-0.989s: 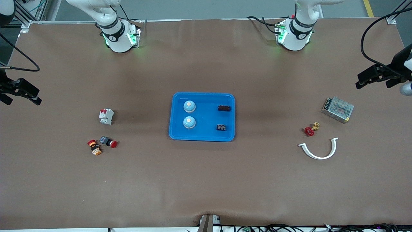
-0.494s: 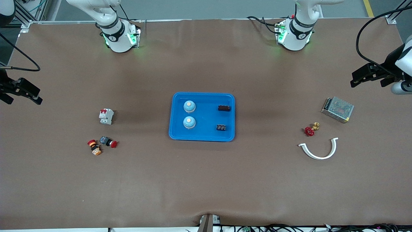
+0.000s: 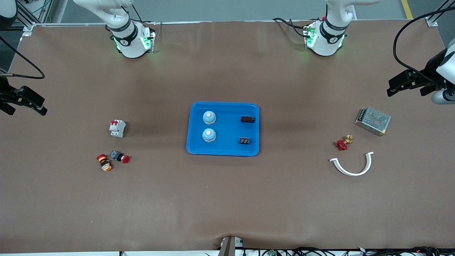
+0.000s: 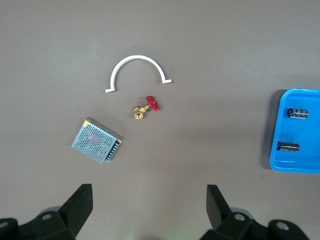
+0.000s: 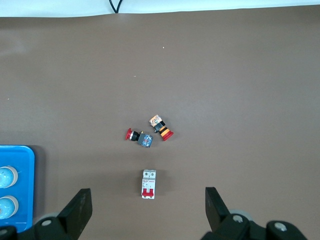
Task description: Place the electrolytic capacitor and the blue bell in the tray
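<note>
My front view shows the whole blue tray (image 3: 223, 129) mid-tabletop, holding two blue bells (image 3: 209, 116) and two dark capacitors (image 3: 247, 119). My left wrist view catches only the capacitors' end of the tray; my right wrist view only the bells' end. My left pincer (image 4: 149, 207) and right pincer (image 5: 148, 210) hang spread wide, empty, each over its own end of the tabletop. No writing is legible.

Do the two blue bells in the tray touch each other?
Apart. The front view shows bare tray floor between one blue bell and the other blue bell.
</note>
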You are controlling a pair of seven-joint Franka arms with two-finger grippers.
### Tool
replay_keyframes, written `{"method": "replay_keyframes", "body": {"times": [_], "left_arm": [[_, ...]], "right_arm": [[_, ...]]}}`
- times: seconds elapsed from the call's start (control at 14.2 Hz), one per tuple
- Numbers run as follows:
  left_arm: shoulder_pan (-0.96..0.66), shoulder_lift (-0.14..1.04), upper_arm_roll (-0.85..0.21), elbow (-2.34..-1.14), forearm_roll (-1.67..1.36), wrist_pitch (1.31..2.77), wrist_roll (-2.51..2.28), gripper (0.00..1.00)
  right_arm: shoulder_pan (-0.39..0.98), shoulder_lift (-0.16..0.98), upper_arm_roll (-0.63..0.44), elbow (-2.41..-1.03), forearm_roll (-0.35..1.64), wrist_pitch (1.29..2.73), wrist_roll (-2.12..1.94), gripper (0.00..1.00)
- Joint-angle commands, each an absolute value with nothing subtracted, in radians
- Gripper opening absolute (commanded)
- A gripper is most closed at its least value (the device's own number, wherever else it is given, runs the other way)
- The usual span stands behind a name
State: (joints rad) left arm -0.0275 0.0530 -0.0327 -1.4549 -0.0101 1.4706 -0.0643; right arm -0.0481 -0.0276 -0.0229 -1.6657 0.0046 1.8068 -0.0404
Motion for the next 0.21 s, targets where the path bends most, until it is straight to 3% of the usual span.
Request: {"method": "replay_keyframes", "body": {"times": [0.0, 0.14], "left_arm": [[-0.031, 0.035, -0.035, -1.465, 0.003, 1.465, -0.063, 1.00], [-0.031, 0.034, -0.035, -1.465, 0.003, 1.465, -0.063, 1.00]], "right_arm": [[-0.057, -0.043, -0.017, -1.677, -0.005, 1.802, -0.040, 1.00], [-0.057, -0.043, -0.017, -1.677, -0.006, 1.802, -0.040, 1.00]]}}
